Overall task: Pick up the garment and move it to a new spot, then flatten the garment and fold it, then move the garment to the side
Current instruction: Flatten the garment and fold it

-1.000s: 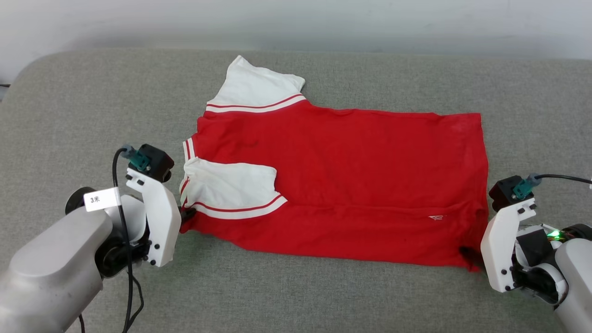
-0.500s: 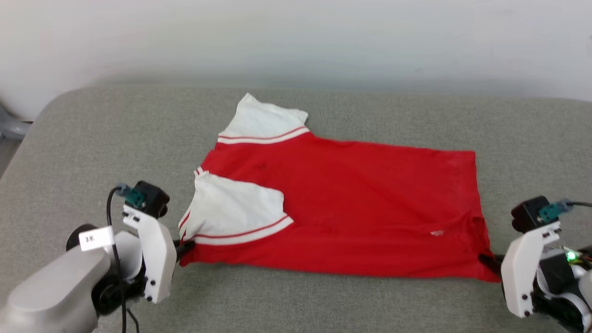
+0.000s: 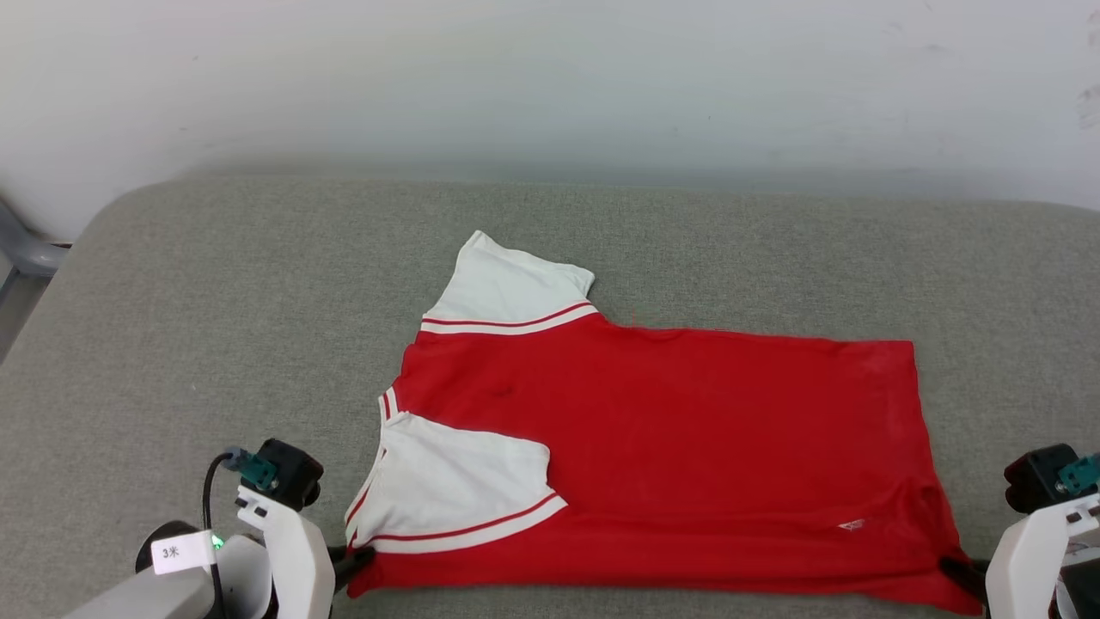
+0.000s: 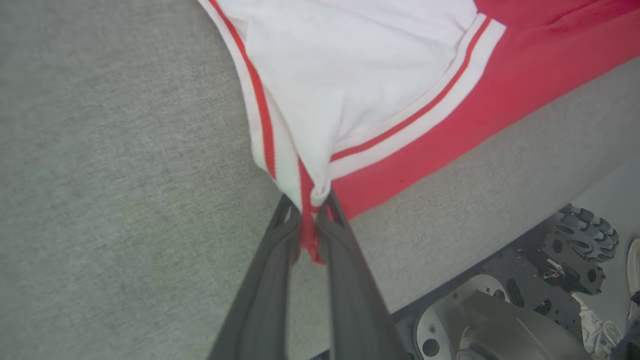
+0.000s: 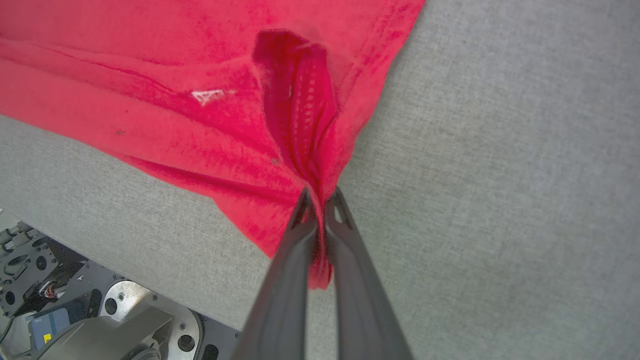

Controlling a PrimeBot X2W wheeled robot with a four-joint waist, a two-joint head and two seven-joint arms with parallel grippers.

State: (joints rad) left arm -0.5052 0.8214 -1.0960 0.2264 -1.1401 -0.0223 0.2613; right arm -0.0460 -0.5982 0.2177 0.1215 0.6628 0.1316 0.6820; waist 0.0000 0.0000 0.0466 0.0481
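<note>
Two hands, both clamped on the red short-sleeved jersey T-shirt [image 3: 687,447] with white sleeve ends. At the neck end the left hand [image 4: 310,212] pinches the near corner, by the striped sleeve trim. At the hem end the right hand [image 5: 320,200] pinches the near corner, cloth bunched between its fingers. Shirt lies spread on the grey fabric-covered surface [image 3: 215,327], neck left, hem right. Near sleeve folded over the body, far sleeve out flat.

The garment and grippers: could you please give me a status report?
Left gripper shut on garment, near corner by the sleeve. Right gripper shut on near hem corner. Garment spread on grey pad, near sleeve folded inward. Nothing seen in the way.
</note>
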